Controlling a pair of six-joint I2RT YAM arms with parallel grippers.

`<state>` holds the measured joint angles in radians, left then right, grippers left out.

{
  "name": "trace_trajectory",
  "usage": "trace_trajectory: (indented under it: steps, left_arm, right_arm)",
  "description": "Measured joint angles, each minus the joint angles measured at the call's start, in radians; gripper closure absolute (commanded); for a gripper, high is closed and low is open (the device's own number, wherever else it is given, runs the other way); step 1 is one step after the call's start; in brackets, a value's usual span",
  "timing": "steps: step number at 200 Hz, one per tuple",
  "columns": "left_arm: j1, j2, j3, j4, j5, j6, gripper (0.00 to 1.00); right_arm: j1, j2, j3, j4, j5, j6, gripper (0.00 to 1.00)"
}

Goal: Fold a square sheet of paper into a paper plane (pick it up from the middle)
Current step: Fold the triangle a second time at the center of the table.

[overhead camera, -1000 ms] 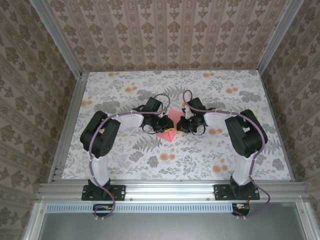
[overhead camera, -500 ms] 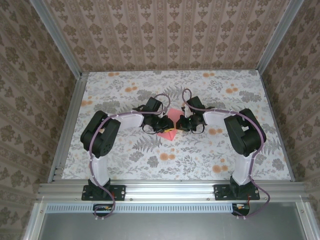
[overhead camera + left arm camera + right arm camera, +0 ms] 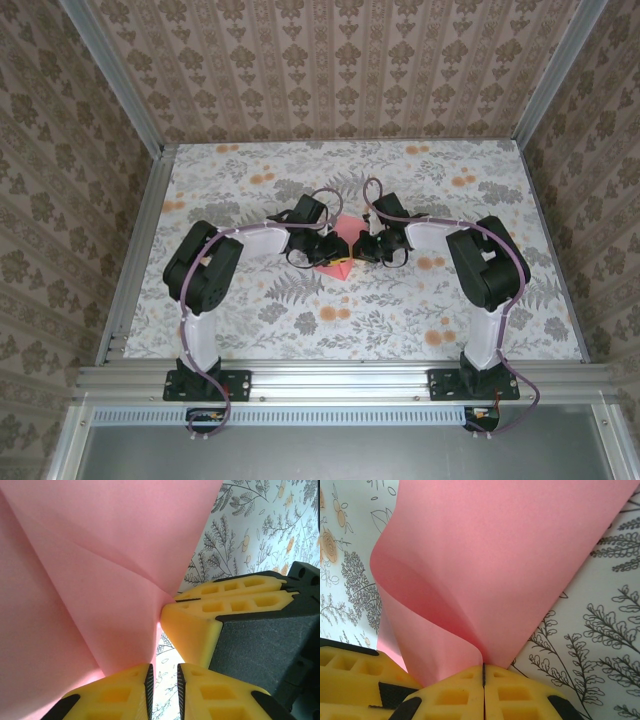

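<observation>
Of two grippers, the right gripper (image 3: 483, 672) is pinched tight on the one pink sheet (image 3: 485, 555). The left gripper (image 3: 165, 680) has its jaws slightly parted at the sheet's edge. Both meet over the middle of the table (image 3: 240, 300). Since a second ago the right has barely moved.

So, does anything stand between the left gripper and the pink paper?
Nothing visible does. The paper reaches the fingertips of the left gripper; the right gripper, shut on it, sits beside, not between.
</observation>
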<state>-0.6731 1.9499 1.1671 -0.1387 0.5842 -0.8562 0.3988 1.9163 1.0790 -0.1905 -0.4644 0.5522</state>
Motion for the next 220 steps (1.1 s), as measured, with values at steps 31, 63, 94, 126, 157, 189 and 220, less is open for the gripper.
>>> trace_trajectory:
  steps: [31,63,94,126,157,189,220]
  left_arm:
    - [-0.006,0.002,0.000,0.000,0.001,0.004,0.78]
    - [-0.007,0.002,0.001,-0.002,0.005,0.005,0.77]
    - [-0.007,0.010,0.003,-0.003,0.007,0.005,0.78]
    - [-0.007,0.023,0.006,-0.006,0.007,0.005,0.79]
    - [-0.007,0.028,0.007,-0.007,0.007,0.005,0.79]
    - [-0.007,0.028,0.007,-0.011,0.007,0.005,0.79]
    - [-0.007,0.028,0.007,-0.011,0.007,0.005,0.80]
  right_arm:
    - [0.002,0.000,0.000,0.000,0.006,0.000,0.92]
    - [0.002,0.000,0.000,0.000,0.007,0.000,0.92]
    - [0.002,-0.001,0.000,0.000,0.010,-0.003,0.91]
    - [0.003,-0.003,0.000,-0.001,0.018,-0.004,0.91]
    - [0.004,-0.004,0.000,-0.001,0.024,-0.004,0.91]
    - [0.005,-0.008,0.000,-0.004,0.036,-0.004,0.91]
    - [0.005,-0.016,0.000,-0.016,0.047,-0.007,0.91]
